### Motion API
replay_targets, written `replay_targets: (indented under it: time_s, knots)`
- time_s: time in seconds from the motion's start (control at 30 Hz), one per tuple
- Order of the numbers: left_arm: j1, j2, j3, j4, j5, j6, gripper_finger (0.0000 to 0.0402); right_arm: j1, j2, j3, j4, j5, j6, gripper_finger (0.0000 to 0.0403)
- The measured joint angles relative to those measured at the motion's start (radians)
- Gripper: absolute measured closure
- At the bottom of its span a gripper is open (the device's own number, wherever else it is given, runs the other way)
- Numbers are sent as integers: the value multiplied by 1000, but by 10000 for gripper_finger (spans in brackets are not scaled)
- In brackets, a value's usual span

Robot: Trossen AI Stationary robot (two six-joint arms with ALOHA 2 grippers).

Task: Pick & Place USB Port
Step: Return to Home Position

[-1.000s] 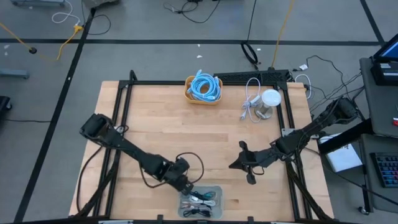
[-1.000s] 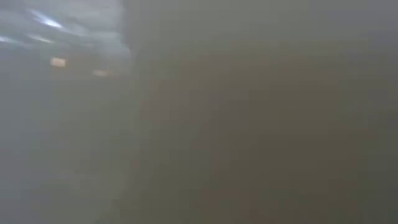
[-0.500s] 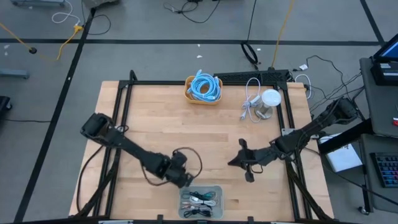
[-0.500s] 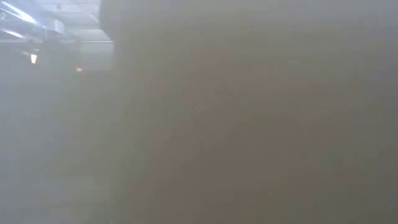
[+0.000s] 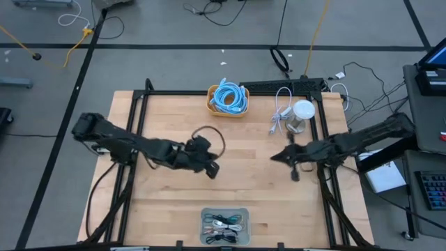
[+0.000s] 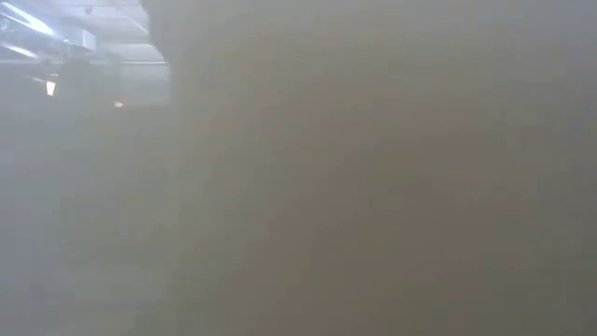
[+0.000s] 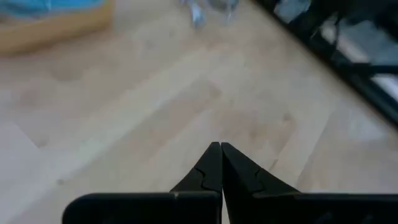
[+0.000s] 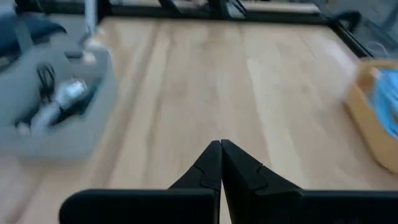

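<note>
A grey tray [image 5: 224, 224] at the table's near edge holds several small cables and plugs; one silvery plug [image 8: 69, 92] shows in the right wrist view. I cannot single out the USB port among them. My left gripper [image 5: 211, 169] hangs over the middle of the wooden table, shut, with nothing between its fingers [image 7: 219, 150]. My right gripper [image 5: 275, 156] hovers right of centre, pointing toward the table's left, also shut and empty [image 8: 219, 148]. The low view shows only a grey blur.
A yellow basket [image 5: 228, 100] with a coiled blue cable stands at the far edge. A white cable [image 5: 281, 111] and a white round object [image 5: 301, 115] lie at the far right. Black frame rails [image 5: 143, 111] run along the table's sides. Bare wood lies between the grippers.
My left gripper has risen from over the grey tray and swung toward the far edge, to the table's middle, staying shut and empty. My right gripper has lifted and drawn back toward the far right, also shut. Nothing on the table has moved.
</note>
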Motion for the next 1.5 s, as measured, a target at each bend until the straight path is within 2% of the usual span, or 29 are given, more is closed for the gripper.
replay_targets:
  time_s: [0.07, 0.17, 0.4, 0.57, 0.73, 0.9, 1.07, 1.2, 1.37, 1.5]
  knots:
    - [0, -49, 0, -6, -26, 23, 401, -15, -110, -1, -134, 1, 0, 403]
    - [-2, -82, 1, 1, -33, 44, 401, -29, -248, -35, -197, -5, 12, 403]
    - [-16, -90, 0, -2, -30, 66, 401, -28, -482, -222, -135, -81, 96, 403]
    - [-17, -90, 0, 5, -33, 86, 401, -28, -589, -362, -14, -138, 116, 403]
    - [-27, -90, 0, 30, -13, 139, 401, -27, -647, -437, 86, -174, 112, 403]
    - [-49, -90, 0, 32, 32, 266, 401, -27, -658, -453, 61, -240, 112, 403]
    - [-60, -143, -1, -44, 64, 360, 401, -27, -657, -453, 16, -241, 115, 403]
    - [-69, -236, -1, -172, 40, 343, 402, -27, -654, -453, 7, -242, 115, 403]
    - [-139, -368, -10, -354, -33, 272, 402, -27, -650, -455, 3, -242, 115, 403]
    - [-206, -496, -144, -355, -79, 165, 402, -27, -650, -455, 1, -241, 117, 403]
